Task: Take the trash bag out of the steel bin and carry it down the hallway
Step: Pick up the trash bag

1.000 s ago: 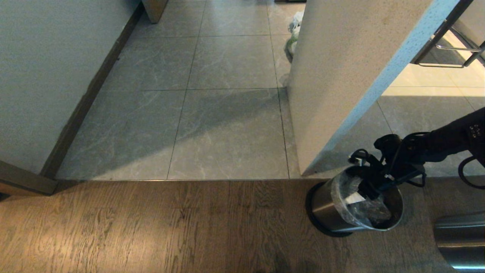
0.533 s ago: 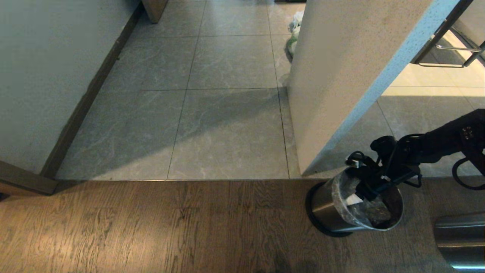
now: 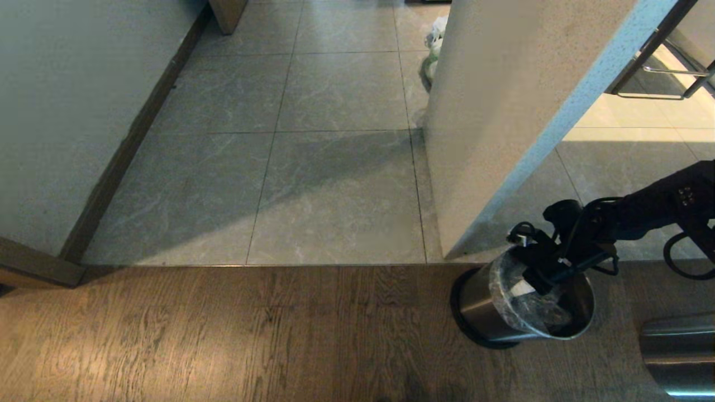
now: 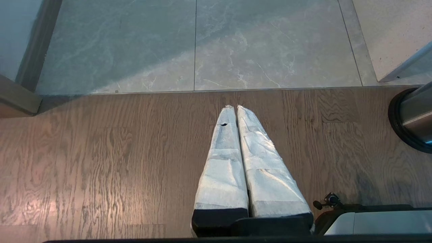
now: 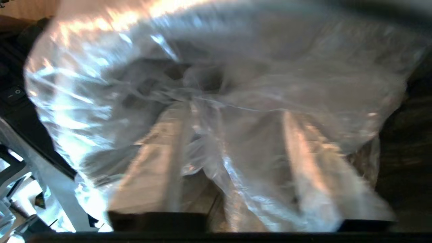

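- While the small round brushed-steel bin (image 3: pixel 491 304) stands on the brown wood-plank floor (image 3: pixel 223 335) at the edge of the grey marble-look hallway tiles (image 3: pixel 335 167), the right gripper (image 3: pixel 539 282) reaches down into its mouth.
- Its two fingers (image 5: pixel 152 175) stand apart, and a fold of the thin, clear, crinkled trash bag (image 5: pixel 216 111) lies between them; whether they already pinch it, I cannot tell.
- That bag sits inside the bin, its plastic draped over the rim, with a white-wrapped finger of the gripper showing inside.
- Low over the wood floor hangs the left gripper (image 4: pixel 235 108), its white-wrapped fingers (image 4: pixel 222 162) pressed together on nothing.
- At the far right edge a larger plain steel cylinder (image 3: pixel 678 354) stands near the bin.
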